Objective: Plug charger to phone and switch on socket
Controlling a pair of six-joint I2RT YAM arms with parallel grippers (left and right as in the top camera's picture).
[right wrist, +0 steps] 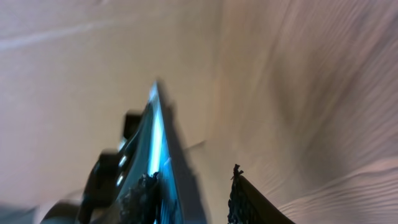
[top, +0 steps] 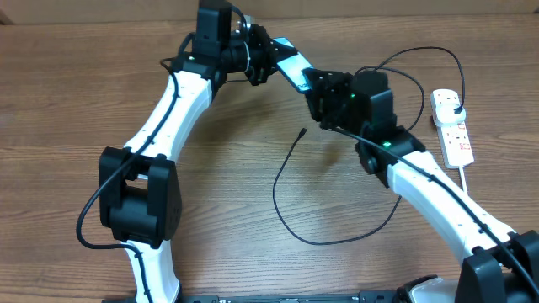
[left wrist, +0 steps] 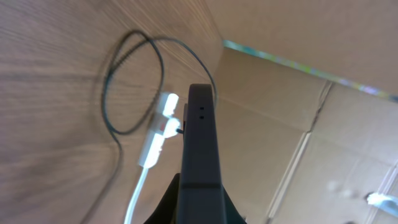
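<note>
Holding phone (top: 290,66) above wood-grain table (top: 67,101), left jaws clamped, right jaws parted, cardboard walls (left wrist: 298,74).

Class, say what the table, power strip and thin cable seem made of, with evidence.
Table: wood or wood-look laminate, matt; brown grain shows. Power strip: probably hard white plastic; smooth moulded body. Cable: likely black rubbery plastic; lies in loose curves.

A wooden table (top: 76,93) with brown grain filled the overhead view, with a pale band (top: 84,10) along its far edge. From the left wrist, brown cardboard panels (left wrist: 292,118) stood beyond the table's edge, a thin bluish-green strip (left wrist: 280,60) ran across them, and a blurred whitish speck (left wrist: 380,199) showed low at the right
</note>
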